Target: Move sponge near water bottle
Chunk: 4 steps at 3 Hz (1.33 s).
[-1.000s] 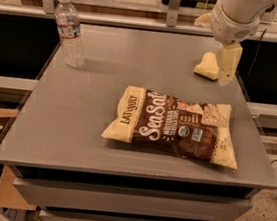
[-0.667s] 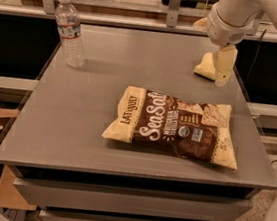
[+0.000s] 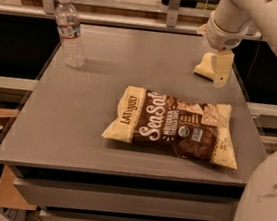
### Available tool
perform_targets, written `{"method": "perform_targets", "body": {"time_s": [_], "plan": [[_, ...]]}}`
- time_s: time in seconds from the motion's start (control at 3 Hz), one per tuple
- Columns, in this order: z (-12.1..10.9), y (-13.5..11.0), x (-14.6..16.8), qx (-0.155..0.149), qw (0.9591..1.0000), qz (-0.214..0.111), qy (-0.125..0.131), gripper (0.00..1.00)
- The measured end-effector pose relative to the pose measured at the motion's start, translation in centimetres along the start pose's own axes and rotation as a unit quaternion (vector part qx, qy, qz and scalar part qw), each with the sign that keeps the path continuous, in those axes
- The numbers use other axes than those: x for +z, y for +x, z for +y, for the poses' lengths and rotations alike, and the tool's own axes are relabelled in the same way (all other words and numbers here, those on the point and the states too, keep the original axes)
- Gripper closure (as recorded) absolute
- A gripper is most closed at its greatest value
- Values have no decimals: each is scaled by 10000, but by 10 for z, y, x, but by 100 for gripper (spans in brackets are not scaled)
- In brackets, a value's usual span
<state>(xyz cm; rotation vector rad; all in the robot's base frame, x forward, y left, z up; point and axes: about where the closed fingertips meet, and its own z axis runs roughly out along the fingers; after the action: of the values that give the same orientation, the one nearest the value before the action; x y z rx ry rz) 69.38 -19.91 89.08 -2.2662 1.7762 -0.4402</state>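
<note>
sponge (image 3: 204, 68) touching the fingers (image 3: 222, 76), table's (image 3: 93, 107) back-right corner

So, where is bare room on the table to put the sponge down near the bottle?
Bare: the back strip of the table from the bottle to the sponge, and the left front, between bottle and bag. Crowded: the back right corner, where the claw hangs at the sponge.

Sponge (image 3: 203, 68) partly behind claw (image 3: 220, 71)

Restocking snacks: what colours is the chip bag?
The chip bag is dark brown, pale yellow ends, white lettering, in the camera view. Claw at the sponge, far right.
</note>
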Motion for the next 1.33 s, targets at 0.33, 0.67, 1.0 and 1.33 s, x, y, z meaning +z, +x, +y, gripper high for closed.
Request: {"method": "perform_targets", "body": {"time_s": [0.33, 0.67, 1.0, 1.33], "plan": [[-3, 11, 14, 189, 9998, 107, -49, 0], [-2, 22, 23, 346, 9992, 143, -103, 0], [1, 29, 32, 444, 9987, 142, -191, 0], [4, 31, 35, 470, 9985, 135, -241, 0]]}}
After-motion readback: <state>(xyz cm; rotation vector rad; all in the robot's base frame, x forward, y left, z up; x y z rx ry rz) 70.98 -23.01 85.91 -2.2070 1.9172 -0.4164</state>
